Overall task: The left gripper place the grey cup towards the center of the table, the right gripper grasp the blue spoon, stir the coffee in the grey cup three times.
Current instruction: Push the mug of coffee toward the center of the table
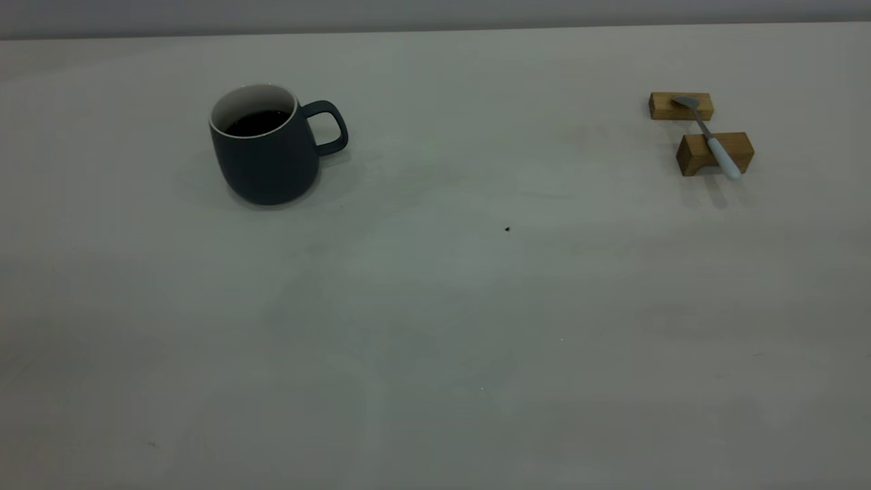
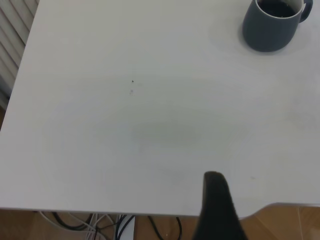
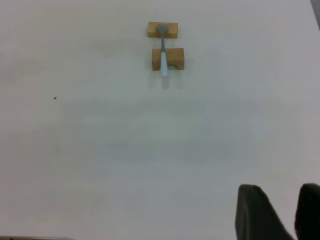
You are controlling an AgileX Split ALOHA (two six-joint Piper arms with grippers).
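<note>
The grey cup stands upright on the table at the far left, handle turned toward the centre, with black coffee inside. The blue spoon lies across two tan wooden blocks at the far right, bowl on the far block and pale handle over the near one. No arm appears in the exterior view. Part of my left gripper shows over the table's near edge, far from the cup. My right gripper hangs well short of the spoon, a narrow gap between its fingers, holding nothing.
The far wooden block and the near one carry the spoon. A tiny dark speck marks the tabletop near the middle. Wide bare tabletop lies between cup and spoon. Cables hang below the table's edge in the left wrist view.
</note>
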